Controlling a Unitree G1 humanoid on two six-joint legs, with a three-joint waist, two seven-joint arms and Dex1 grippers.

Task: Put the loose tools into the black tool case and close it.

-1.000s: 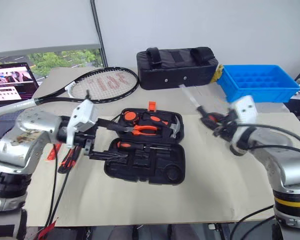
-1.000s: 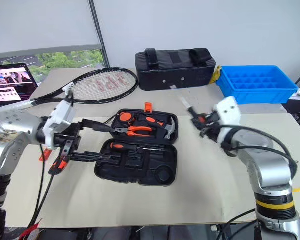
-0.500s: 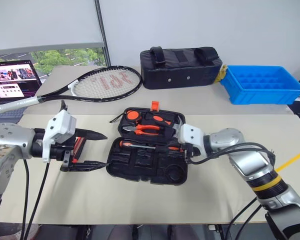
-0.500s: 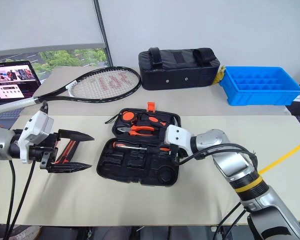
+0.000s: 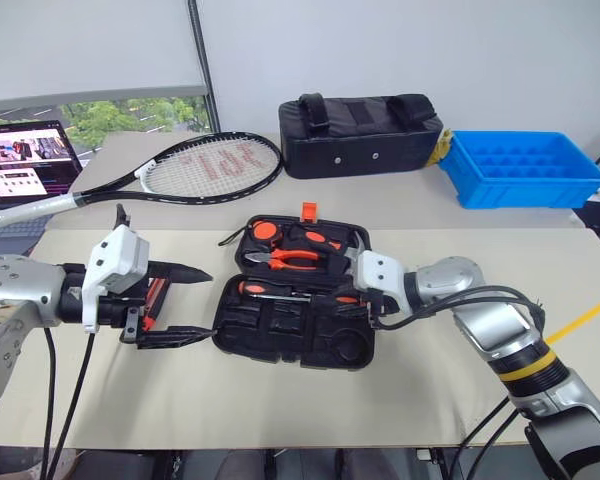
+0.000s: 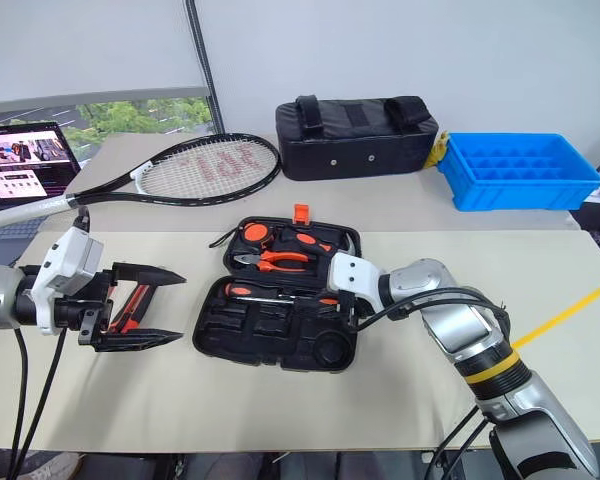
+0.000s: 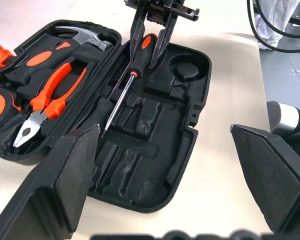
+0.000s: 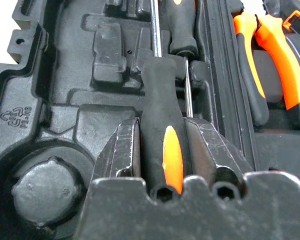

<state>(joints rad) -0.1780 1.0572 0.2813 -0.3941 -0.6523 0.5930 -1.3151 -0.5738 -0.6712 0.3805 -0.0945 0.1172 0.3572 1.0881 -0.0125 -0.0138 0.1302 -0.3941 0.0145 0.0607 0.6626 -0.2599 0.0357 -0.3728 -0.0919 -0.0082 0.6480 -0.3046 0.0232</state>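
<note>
Right pincer (image 7: 151, 37) now perhaps looser around screwdriver (image 8: 164, 120).

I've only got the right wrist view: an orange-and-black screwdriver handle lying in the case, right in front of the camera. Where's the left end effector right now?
Observer: The left end effector hovers open above the table, to the left of the black tool case and apart from it.
Operator: Any tools outside the case?
Observer: One, as far as I can see. An orange-and-black tool lies on the table beneath the left end effector.
Operator: And the lid?
Observer: It lies open and flat behind the base, with orange pliers and a hammer seated in it.
</note>
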